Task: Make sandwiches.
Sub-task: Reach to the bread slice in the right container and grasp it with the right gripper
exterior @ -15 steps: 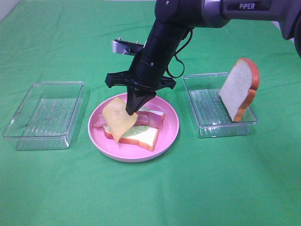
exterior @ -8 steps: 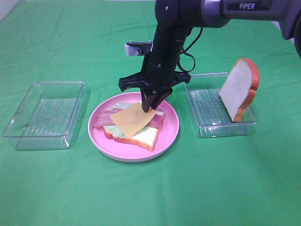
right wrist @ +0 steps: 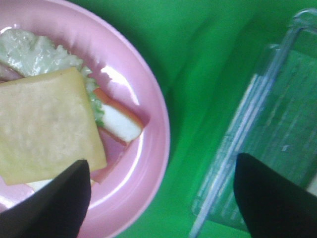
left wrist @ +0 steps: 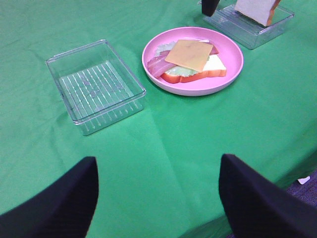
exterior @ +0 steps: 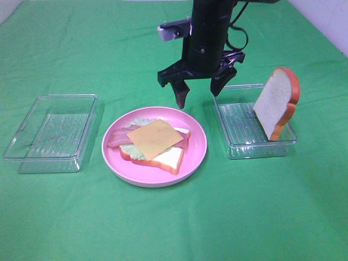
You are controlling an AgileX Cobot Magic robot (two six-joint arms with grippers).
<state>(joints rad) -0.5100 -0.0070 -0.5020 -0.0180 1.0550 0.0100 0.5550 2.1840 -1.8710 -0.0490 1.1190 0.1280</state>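
While the right gripper [exterior: 200,92] hangs above the green cloth [exterior: 174,223] with its two dark fingers spread wide and nothing between them, the half-built sandwich [exterior: 153,144] lies on the round pink plate [exterior: 197,155] near the middle of the table. From the gripper, the plate sits at about seven o'clock in the high view, apart from the fingertips. The stack shows a white bread slice with orange-brown crust at the bottom, pale green lettuce [exterior: 142,122] peeking out at the far edge, reddish bacon strips [exterior: 117,140] reaching toward nine o'clock, and a yellow cheese square [exterior: 155,139] flat on top.

At three o'clock from the plate stands a clear plastic tray [exterior: 239,147], and in it a second bread slice [exterior: 276,103] leans upright against the far right wall. At nine o'clock from the plate lies another clear tray [exterior: 32,157], holding nothing.

The right wrist view looks down between its spread fingers onto the plate rim, the cheese and the tray edge. The left gripper [left wrist: 158,198] shows only in its own wrist view, its fingers set wide and empty, well back from the plate, with nothing between it and the sandwich.
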